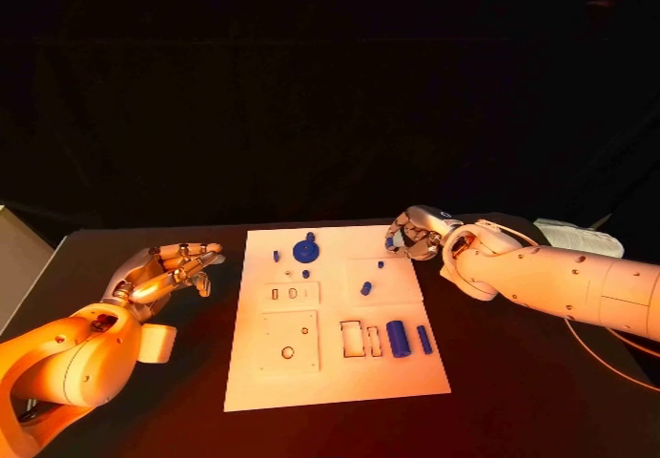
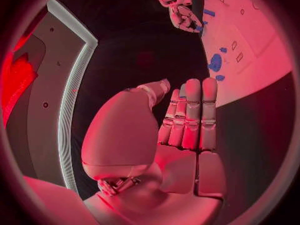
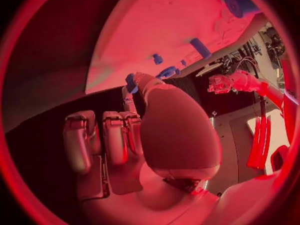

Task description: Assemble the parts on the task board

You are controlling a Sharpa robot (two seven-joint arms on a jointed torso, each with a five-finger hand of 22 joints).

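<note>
The white task board (image 1: 337,377) lies in the middle of the black table. On it sit a round blue part (image 1: 305,250), a few small blue pieces (image 1: 366,287) and two long blue bars (image 1: 398,338) beside empty slots. My right hand (image 1: 416,234) hovers at the board's far right corner, fingers curled, and pinches a small blue part (image 3: 131,83) between thumb and fingertip. My left hand (image 1: 172,267) lies left of the board with straight fingers held together and nothing in it. The left wrist view shows that flat palm (image 2: 187,120) and the board (image 2: 262,50) beyond.
Bare black table (image 1: 523,401) lies on both sides of the board. A cable (image 1: 612,358) trails along the table under my right arm. A pale panel (image 1: 14,258) stands at the table's left edge.
</note>
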